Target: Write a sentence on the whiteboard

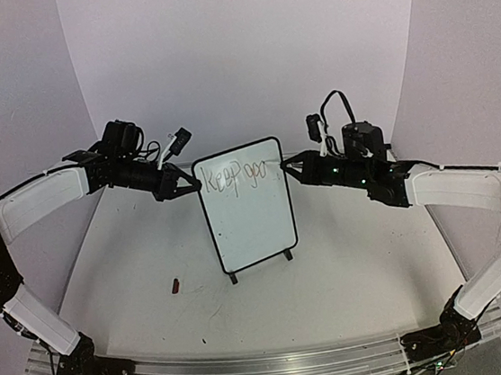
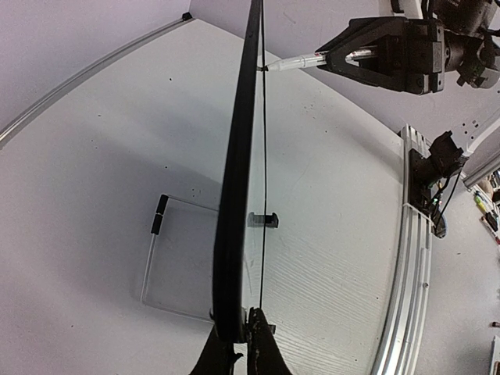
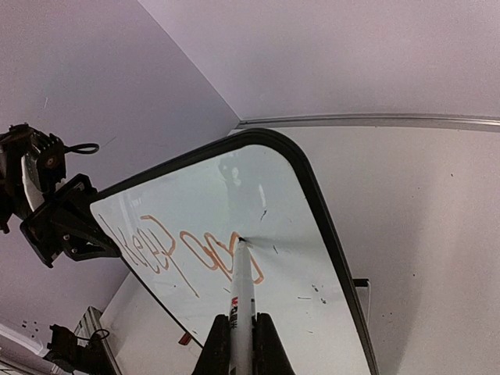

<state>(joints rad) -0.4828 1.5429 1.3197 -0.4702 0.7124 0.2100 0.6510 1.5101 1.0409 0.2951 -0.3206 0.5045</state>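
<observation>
Your right hand (image 3: 241,334), clamped on the marker (image 3: 244,285), touches the whiteboard (image 1: 253,228) after "goa"; the sentence (image 1: 236,177) runs on toward 3 o'clock, with your left hand (image 1: 181,184) pinching the 9 o'clock edge.

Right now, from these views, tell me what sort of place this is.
Probably a robotics lab bench: a plain backdrop wraps a white table, an aluminium rail carries the arm bases, and a whiteboard stands mid-table.

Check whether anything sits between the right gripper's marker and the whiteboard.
Nothing visible. The marker tip touches the whiteboard beside the written letters; the left gripper clamps its edge, off the writing path.
</observation>
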